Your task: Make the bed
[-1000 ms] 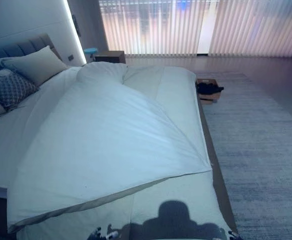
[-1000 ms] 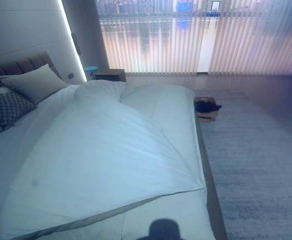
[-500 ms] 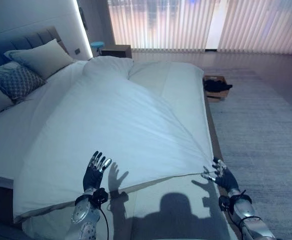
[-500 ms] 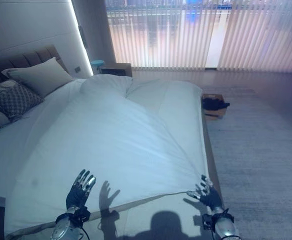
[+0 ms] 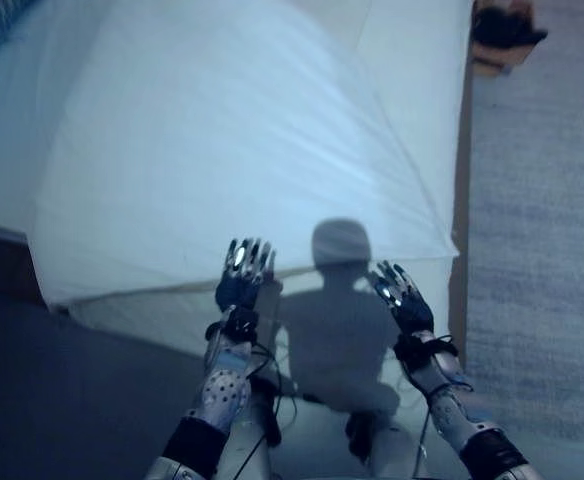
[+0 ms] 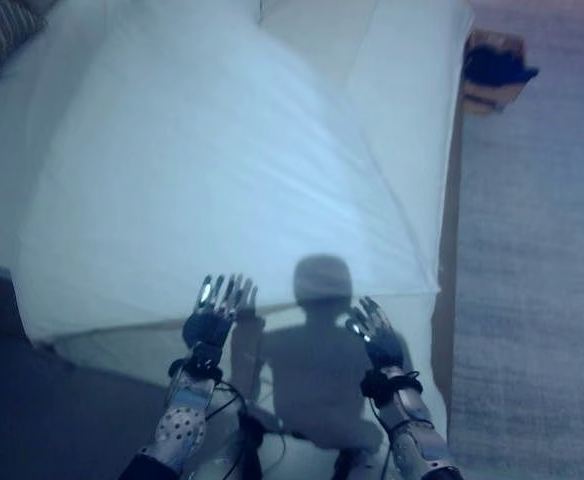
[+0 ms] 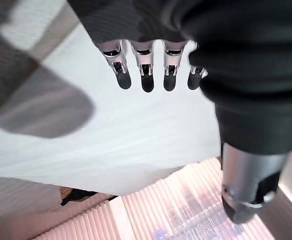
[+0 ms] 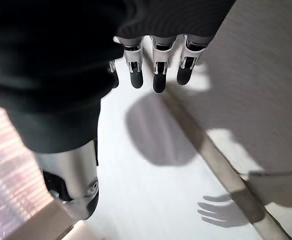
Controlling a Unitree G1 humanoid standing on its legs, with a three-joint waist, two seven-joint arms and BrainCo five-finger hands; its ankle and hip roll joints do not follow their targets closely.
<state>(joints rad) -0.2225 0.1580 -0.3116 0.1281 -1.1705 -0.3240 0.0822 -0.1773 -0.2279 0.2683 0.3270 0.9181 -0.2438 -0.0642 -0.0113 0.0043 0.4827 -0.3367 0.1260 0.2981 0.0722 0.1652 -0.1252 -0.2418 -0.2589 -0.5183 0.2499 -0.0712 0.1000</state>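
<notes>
A white duvet (image 5: 232, 140) lies askew across the bed, its near hem (image 5: 152, 290) with a grey underside running slantwise and its corner (image 5: 450, 250) near the bed's right side. Below the hem the sheet (image 5: 332, 330) is bare. My left hand (image 5: 242, 280) hovers open just short of the hem, fingers straight, holding nothing; its fingers (image 7: 147, 75) hang above the white cover. My right hand (image 5: 400, 297) is open too, over the bare sheet just below the duvet corner; its fingers (image 8: 156, 70) point at the grey hem strip (image 8: 206, 150).
A grey rug (image 5: 542, 250) covers the floor right of the bed. A small brown box with dark things in it (image 5: 507, 30) stands on the floor by the bed's far right side. Dark floor (image 5: 32, 380) lies at the bed's left corner. A patterned pillow (image 6: 2, 25) peeks in at top left.
The camera has tipped down toward the foot of the bed. Both hands have risen and moved forward toward the duvet's hem, the right one now nearer the middle.
</notes>
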